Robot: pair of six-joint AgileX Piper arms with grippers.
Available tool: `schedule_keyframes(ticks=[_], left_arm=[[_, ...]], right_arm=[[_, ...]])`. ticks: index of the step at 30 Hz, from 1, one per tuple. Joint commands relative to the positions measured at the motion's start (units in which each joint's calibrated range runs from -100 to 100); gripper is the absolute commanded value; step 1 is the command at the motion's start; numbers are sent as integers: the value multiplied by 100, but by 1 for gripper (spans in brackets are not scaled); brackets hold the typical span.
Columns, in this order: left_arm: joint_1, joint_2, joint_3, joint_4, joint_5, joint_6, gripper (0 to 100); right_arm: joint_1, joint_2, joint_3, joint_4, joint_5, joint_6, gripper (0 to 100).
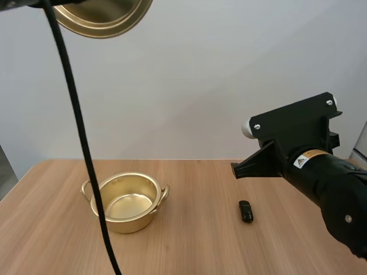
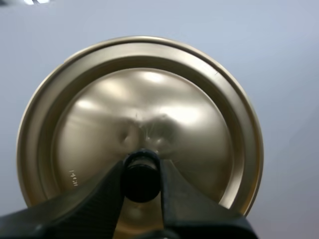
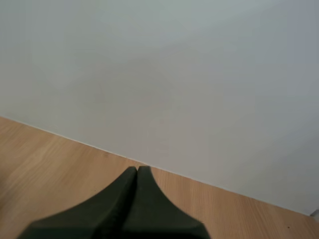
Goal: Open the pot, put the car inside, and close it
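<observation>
My left gripper (image 2: pixel 141 174) is pinching the lid (image 2: pixel 149 99) aloft, freeing the pot (image 1: pixel 126 201); my right gripper (image 3: pixel 137 174), closed empty, is hovering near the car (image 1: pixel 246 211).

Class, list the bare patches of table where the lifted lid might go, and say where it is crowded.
Bare table lies left of the pot, between pot and car, and along the near edge. Tightest: beside the car, near the right gripper.

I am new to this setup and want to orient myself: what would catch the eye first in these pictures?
The golden lid stands out first, held high in the air by its knob in the left gripper. Below, the open pot sits empty on the wooden table, with a small black car to its right.
</observation>
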Motion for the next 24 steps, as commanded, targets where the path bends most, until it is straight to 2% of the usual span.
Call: schedule_keyframes(ticks=[1, 7, 8, 13, 20, 24], left_arm=[[2, -257, 0, 1, -11, 3, 0], [2, -575, 0, 1, -11, -31, 0], [2, -613, 0, 1, -27, -50, 0], [2, -628, -12, 42, -148, -139, 0], [2, -628, -12, 863, -399, -139, 0], [2, -617, -12, 844, -592, -166, 0]], right_arm=[[-18, 555, -197, 5, 194, -51, 0], [-49, 2006, -649, 1, 672, -205, 0], [-49, 2826, -898, 66, 1144, -122, 0], [-49, 4242, -1627, 173, 2671, -102, 0], [-49, 5213, -2305, -8, 3895, -102, 0], [-49, 5420, -2369, -249, 4050, -102, 0]])
